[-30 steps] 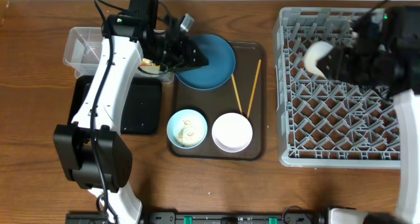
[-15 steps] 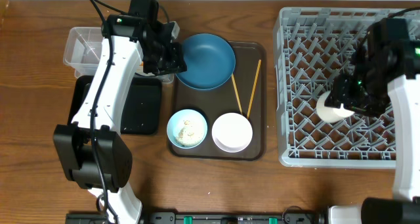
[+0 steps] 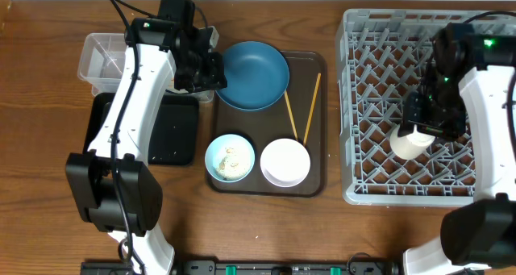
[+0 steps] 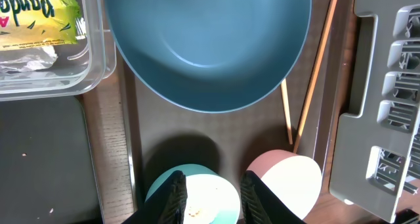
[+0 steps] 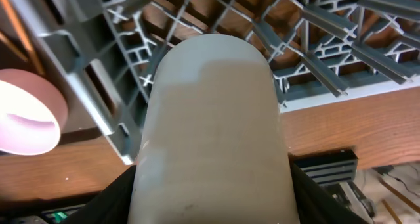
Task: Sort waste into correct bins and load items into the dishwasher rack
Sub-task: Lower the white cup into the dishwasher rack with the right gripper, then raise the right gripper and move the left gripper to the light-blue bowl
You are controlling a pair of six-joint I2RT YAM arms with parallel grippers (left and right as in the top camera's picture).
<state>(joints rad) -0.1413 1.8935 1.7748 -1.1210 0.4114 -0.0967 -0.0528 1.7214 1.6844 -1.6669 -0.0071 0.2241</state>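
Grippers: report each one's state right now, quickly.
Left gripper: open, holding nothing.
Right gripper: closed on the small white cup, over the dishwasher rack.

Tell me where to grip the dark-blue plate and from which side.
Pinch the dark-blue plate by its upturned rim on the left edge, coming down from above, one finger inside. It lies face up and looks too wide to span; chopsticks crowd its right side.

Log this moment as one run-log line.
left hand: open, empty | right hand: holding cup over rack | plate, blue bowl, white bowl, chopsticks: on tray
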